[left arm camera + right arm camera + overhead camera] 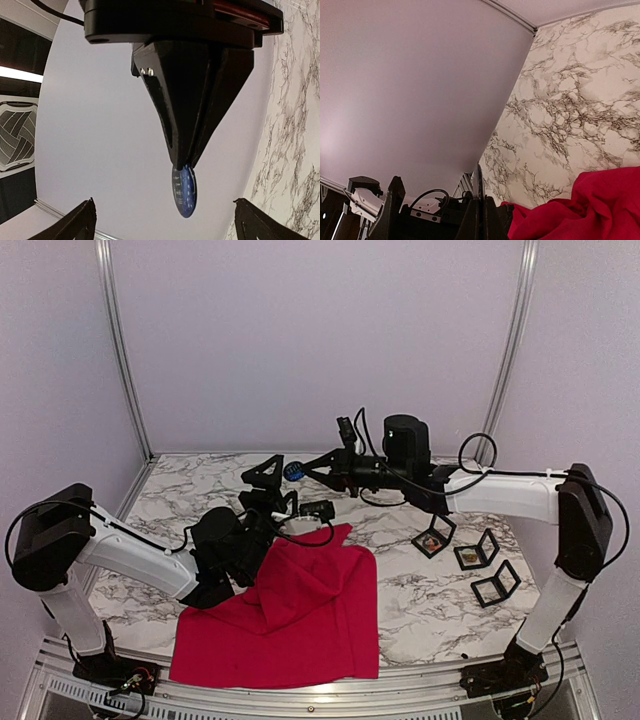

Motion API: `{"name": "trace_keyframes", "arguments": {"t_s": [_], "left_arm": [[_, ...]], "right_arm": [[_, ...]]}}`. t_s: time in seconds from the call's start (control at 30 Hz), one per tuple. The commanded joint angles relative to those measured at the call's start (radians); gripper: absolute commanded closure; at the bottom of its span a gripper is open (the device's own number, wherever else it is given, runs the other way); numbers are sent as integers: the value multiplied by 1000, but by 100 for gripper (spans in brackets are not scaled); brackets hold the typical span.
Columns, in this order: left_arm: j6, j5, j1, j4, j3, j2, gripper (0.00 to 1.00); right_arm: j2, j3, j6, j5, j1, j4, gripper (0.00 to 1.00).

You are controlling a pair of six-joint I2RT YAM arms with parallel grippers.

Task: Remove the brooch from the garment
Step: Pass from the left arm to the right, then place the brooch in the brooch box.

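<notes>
Marble table (pixel 400 610) bears black cases (pixel 476 553), two holding a trinket (pixel 432 539) each; right pincer (pixel 303 471) pinches brooch (pixel 184 191), left pincer (pixel 270 472) gapes.

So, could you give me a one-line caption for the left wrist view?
Shut right gripper holds the blue brooch by its edge, framed by the open left gripper.

left arm (pixel 135 555): stretched in from near-left, forearm low, wrist tipped up toward centre. left gripper (pixel 275 485): jaws spread wide, fingertips (pixel 80 222) at both lower corners of own wrist view. right arm (pixel 500 495): elbow high at far right, forearm about level, reaching left. right gripper (pixel 181 159): pinched closed on blue brooch (pixel 184 192), tip facing left gripper, just beside it, not touching.
</notes>
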Motion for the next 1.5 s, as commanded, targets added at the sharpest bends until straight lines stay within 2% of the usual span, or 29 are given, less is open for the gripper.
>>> {"name": "trace_keyframes", "arguments": {"t_s": [0.0, 0.17, 0.4, 0.47, 0.57, 0.73, 0.93, 1.13, 1.47], "left_arm": [[-97, -121, -6, 101, 14, -30, 1], [-331, -249, -6, -154, 54, -93, 1], [-722, -287, -6, -560, 98, -213, 1], [-896, -259, -4, -724, 121, -267, 1], [-1059, -181, 4, -931, 139, -339, 1], [-1227, -106, 22, -1103, 148, -426, 1], [-1542, 123, 149, -1316, 197, -537, 1], [-1674, 311, 248, -1445, 215, -578, 1], [-1707, 423, 297, -1451, 200, -589, 1]], "right_arm": [[-78, -13, -82, 88, -11, -77, 100], [-141, -53, -141, 171, -18, -152, 100], [-240, -153, -157, 248, -24, -196, 100], [-270, -179, -160, 280, -24, -210, 100], [-311, -210, -170, 329, -26, -256, 100], [-383, -262, -172, 416, -28, -348, 100], [-471, -337, -137, 506, -31, -488, 100], [-577, -413, -66, 621, -42, -644, 100], [-798, -614, 107, 618, -178, -768, 100]]}}
